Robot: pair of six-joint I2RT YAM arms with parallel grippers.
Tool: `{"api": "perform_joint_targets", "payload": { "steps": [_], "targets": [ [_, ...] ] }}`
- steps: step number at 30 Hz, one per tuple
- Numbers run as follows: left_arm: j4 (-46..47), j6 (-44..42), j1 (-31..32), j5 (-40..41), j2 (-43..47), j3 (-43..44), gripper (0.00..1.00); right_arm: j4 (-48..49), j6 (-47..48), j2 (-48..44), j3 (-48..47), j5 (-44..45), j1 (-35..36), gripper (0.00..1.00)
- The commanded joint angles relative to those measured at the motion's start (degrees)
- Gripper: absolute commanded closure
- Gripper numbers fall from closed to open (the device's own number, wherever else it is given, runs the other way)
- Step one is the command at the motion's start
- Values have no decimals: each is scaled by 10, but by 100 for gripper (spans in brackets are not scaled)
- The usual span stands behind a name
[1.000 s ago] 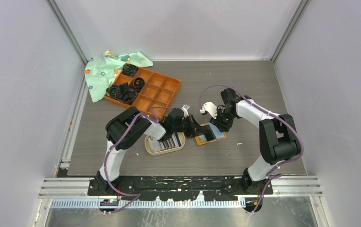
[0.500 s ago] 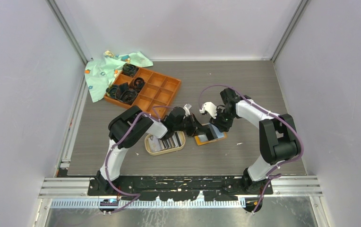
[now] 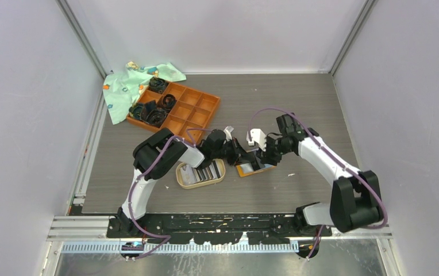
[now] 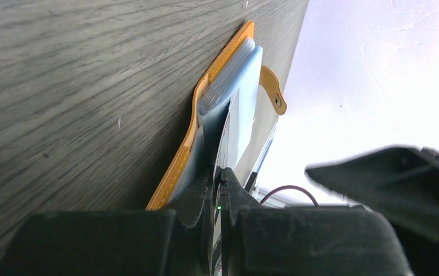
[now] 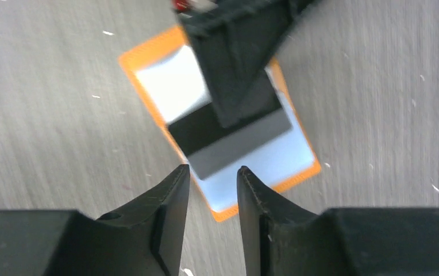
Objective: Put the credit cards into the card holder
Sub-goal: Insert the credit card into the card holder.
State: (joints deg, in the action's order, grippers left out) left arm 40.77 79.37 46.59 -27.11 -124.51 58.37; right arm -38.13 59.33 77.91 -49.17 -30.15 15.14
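Only partway: pinching one card (image 5: 228,135) into the wallet (image 5: 171,92) with left fingers (image 4: 197,195), right fingers (image 5: 168,201) spread empty, more cards (image 3: 208,171) left in dish (image 3: 181,178).

A grey wood-grain worktop (image 3: 297,103) sits enclosed by plain pale lilac walls (image 3: 27,115), with aluminium rails (image 3: 205,227) along its near edge.

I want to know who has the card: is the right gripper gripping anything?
No, the right gripper hovers open and empty above the card holder; the left gripper pinches the card.
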Motion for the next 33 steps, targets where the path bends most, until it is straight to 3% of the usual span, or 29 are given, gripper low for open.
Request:
{"api": "perform_joint_targets", "payload": {
  "steps": [1, 4, 9, 20, 33],
  "targets": [
    [-68, -17, -2, 8, -28, -4, 95, 9, 102, -54, 48, -141, 11, 66],
    [-68, -19, -2, 5, -29, -3, 95, 54, 98, -66, 69, -116, 40, 81],
    [-69, -23, -2, 2, -29, -3, 94, 136, 83, -58, 97, -50, 103, 88],
    [-71, -26, -2, -4, -32, 1, 93, 209, 68, -6, 110, 79, 169, 88],
    [-74, -31, -3, -6, -33, 3, 88, 148, 124, 0, 99, 141, 168, 88]
  ]
}}
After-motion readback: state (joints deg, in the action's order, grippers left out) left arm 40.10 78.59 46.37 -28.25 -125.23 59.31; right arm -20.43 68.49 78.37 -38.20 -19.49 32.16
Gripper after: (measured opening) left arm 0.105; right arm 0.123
